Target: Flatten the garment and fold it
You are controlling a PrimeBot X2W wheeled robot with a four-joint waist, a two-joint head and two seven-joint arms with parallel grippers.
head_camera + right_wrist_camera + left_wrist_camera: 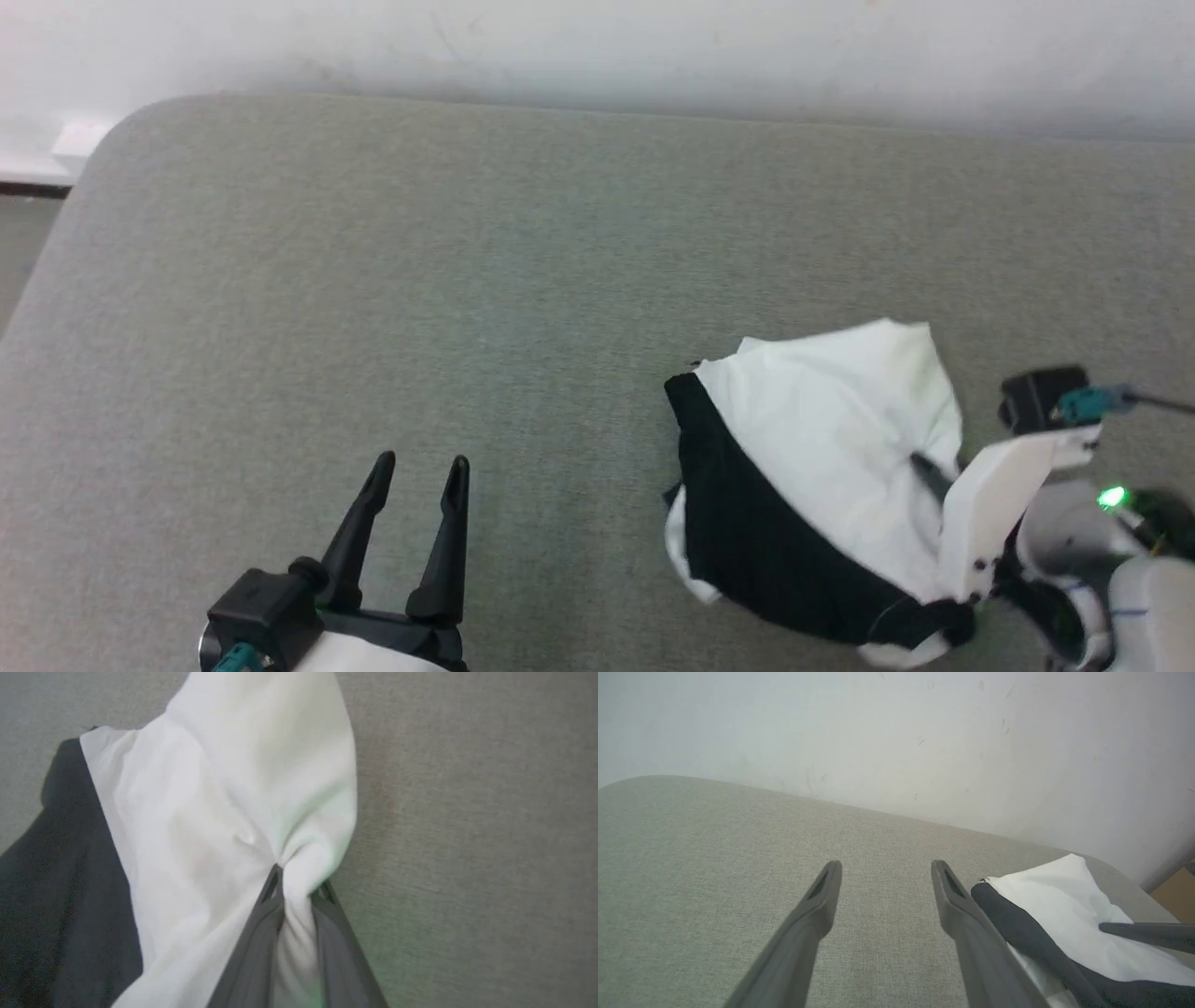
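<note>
Two grippers are seen over the table [373, 280], and most of the task is judged to be done. The garment [822, 448] is found on the table's near right part, well away from the table's far edge and from the wall [597, 47] behind it. It is folded into a compact, roughly four-sided bundle: a white panel is turned uppermost, a black panel is tucked beside and under it toward the table's middle, and no sleeve or hem is laid out flat. The printed graphic cannot be made out.

The right gripper [299, 884] is set at the side of the bundle nearest the table's right end. Its fingers are drawn nearly together on a pinched ridge of the white cloth, and creases are gathered toward the tips. The cloth is thus held, though whether it is raised off the table cannot be told. The left gripper [420, 462] is held over the table's near left part, apart from the garment, its fingers spread wide with nothing between them.

Flattening and folding are judged to be done, and the folded garment is being moved aside by the right gripper
</note>
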